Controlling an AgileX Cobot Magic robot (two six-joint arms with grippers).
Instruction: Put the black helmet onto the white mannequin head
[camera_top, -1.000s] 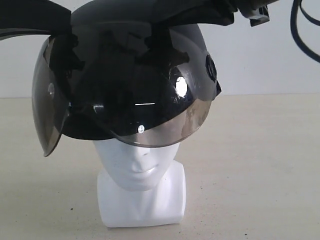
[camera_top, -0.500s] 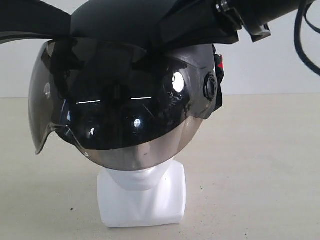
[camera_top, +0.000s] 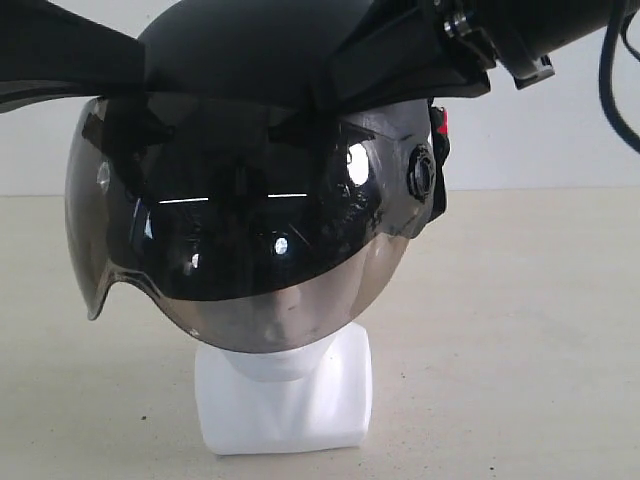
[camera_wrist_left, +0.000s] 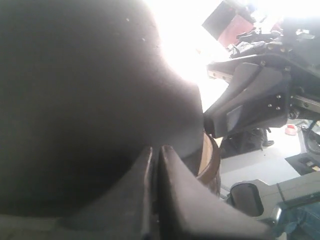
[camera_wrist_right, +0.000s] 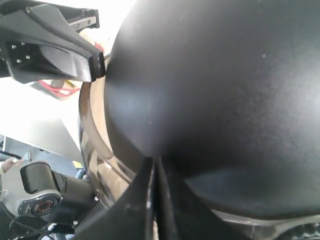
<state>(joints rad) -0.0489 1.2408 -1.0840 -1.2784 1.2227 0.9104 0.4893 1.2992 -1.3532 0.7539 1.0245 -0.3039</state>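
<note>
the helmet (camera_top: 260, 60) has sunk over the last second and turned a little squarer. its visor (camera_top: 240, 260) now covers the face, where mouth and chin showed bare before. only the neck and base of the head (camera_top: 285, 400) stand clear on the worktop (camera_top: 520, 350), so it looks nearly seated. left pincer (camera_wrist_left: 156, 150) and right pincer (camera_wrist_right: 155, 162) each have fingers drawn together, tips at the shell; whether they pinch it i cannot tell.
</note>
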